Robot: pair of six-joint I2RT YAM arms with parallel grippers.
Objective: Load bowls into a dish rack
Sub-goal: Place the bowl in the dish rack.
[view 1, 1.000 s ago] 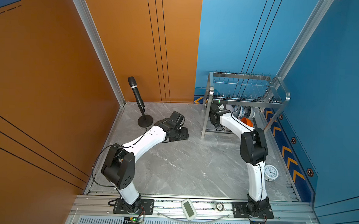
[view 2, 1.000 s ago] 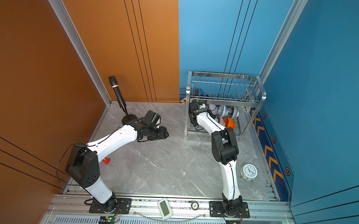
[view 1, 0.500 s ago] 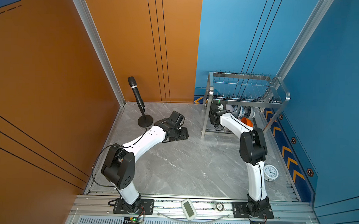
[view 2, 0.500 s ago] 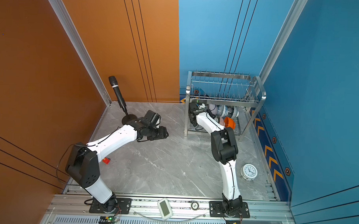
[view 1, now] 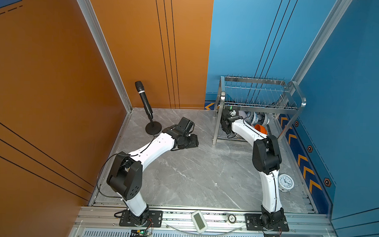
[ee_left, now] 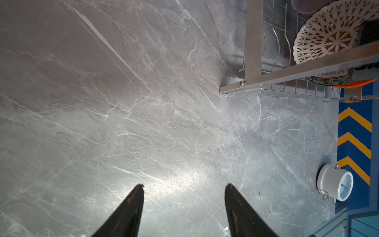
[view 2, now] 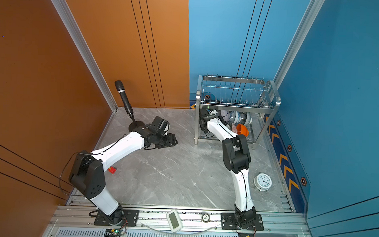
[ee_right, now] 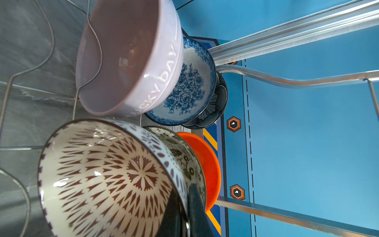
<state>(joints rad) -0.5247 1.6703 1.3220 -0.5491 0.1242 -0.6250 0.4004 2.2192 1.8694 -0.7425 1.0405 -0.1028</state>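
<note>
Lattice bowl (ee_right: 106,176): on edge, lower tier of dish rack (view 1: 254,80), just beside leaf bowl (ee_right: 184,156); rim pinched in R gripper (ee_right: 187,207), closed tight; mouth faces wrist; L gripper (ee_left: 184,185) agape, empty, well apart; R nearer.

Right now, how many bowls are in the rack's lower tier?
6, in two rows in the lower tier of the dish rack: lilac bowl, blue floral bowl, dark blue bowl in one; lattice bowl, leaf-patterned bowl, orange bowl in the other. More may be hidden.

Most of leaf-patterned bowl (ee_right: 181,152) hidden behind lattice bowl (ee_right: 102,174)
</note>
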